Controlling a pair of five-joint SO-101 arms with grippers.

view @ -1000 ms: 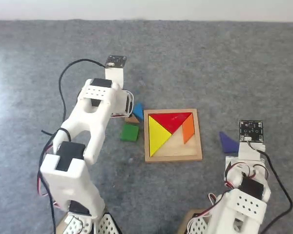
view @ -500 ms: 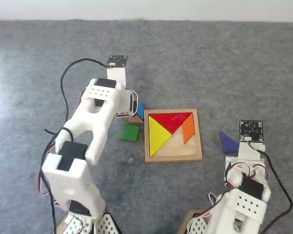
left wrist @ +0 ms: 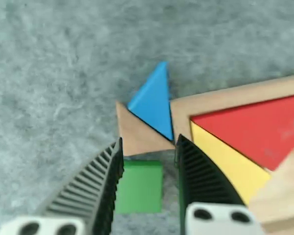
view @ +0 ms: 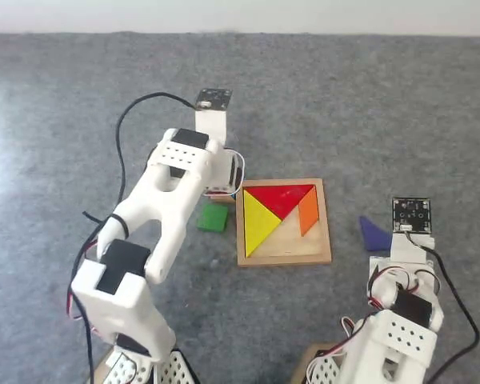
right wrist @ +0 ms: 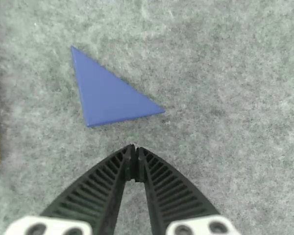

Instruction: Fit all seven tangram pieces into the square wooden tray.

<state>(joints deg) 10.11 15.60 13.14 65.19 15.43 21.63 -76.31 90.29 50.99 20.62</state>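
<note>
The square wooden tray (view: 286, 254) holds a red triangle (view: 282, 196), a yellow triangle (view: 258, 222) and an orange piece (view: 308, 214). My left gripper (left wrist: 148, 142) is open, its fingers on either side of a tan wooden triangle (left wrist: 137, 137) just off the tray's left rim (left wrist: 220, 100). A light blue triangle (left wrist: 152, 100) touches the tan one, and a green square (left wrist: 139, 187) lies under the fingers. Right of the tray lies a dark blue triangle (right wrist: 105, 95), with my right gripper (right wrist: 133, 148) shut just short of it.
Grey carpet covers the whole table. The green square (view: 213, 217) sits left of the tray, the dark blue triangle (view: 374, 234) to its right. The left arm (view: 180, 184) leans over the tray's upper left corner. The lower part of the tray shows bare wood.
My left arm has swung right toward the tray's left edge and now covers the light blue triangle in the high view. The right arm has not moved, but the tan triangle has slid a little right, toward the tray.
</note>
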